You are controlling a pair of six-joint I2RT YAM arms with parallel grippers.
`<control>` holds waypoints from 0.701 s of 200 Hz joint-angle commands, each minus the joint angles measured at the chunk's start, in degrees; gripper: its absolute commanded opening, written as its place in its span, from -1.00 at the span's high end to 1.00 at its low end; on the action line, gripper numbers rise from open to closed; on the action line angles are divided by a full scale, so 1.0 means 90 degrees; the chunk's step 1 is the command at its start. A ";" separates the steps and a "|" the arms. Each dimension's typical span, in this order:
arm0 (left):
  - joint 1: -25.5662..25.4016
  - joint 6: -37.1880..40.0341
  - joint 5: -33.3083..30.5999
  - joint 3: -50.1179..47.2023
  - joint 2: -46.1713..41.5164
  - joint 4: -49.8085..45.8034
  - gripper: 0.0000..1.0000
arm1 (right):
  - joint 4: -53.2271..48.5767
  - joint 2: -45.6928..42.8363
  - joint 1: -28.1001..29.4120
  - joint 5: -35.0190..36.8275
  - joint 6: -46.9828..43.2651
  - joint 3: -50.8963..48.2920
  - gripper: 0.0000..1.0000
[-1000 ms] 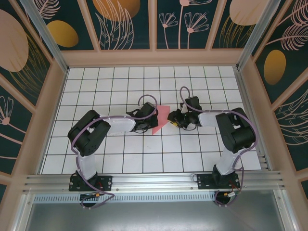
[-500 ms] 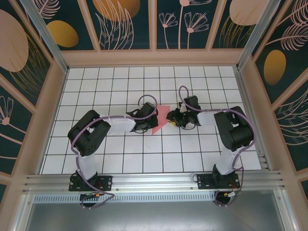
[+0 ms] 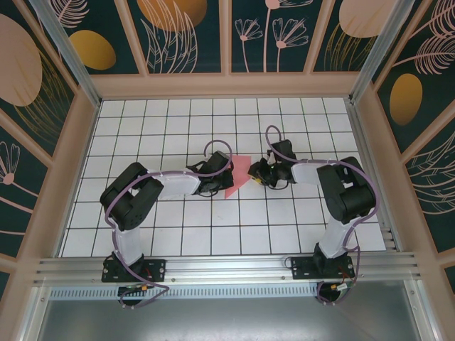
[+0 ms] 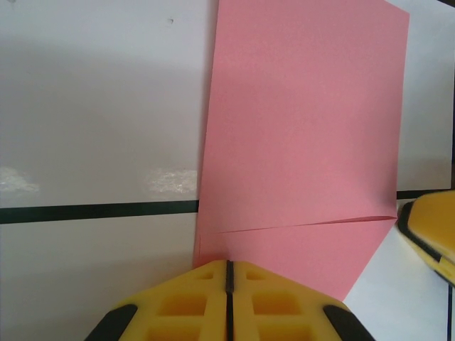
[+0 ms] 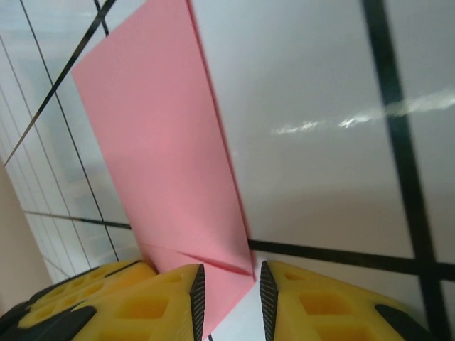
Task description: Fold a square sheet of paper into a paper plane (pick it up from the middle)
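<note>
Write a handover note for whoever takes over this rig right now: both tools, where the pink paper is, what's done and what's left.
Left tool: shut, tips on the near edge of the thin salmon-pink sheet of paper; I cannot tell whether it pinches or only presses.
Right tool: slightly open, a corner of the paper in the gap.
Paper: lying on the white grid-tiled table, mid-table between the two tools.
Done: the sheet is folded narrower, with one slanted crease near the tools.
Left: the remaining folds; the far end is broad, so it is not yet a sharp-tipped plane.
</note>
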 commanded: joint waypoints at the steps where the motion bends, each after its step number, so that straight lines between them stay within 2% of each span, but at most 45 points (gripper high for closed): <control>1: 0.0017 -0.0027 0.0035 -0.0157 0.0084 -0.0063 0.78 | -0.0431 -0.0068 -0.0015 0.0335 0.0086 0.0198 0.38; 95: 0.0018 -0.0032 0.0121 -0.0175 0.0105 0.0004 0.78 | -0.0035 0.0155 0.0078 -0.0507 0.0027 0.0327 0.45; 140: 0.0016 -0.0027 0.0106 -0.0174 0.0108 -0.0005 0.77 | -0.0240 0.0018 0.0083 -0.0245 0.0046 0.0294 0.46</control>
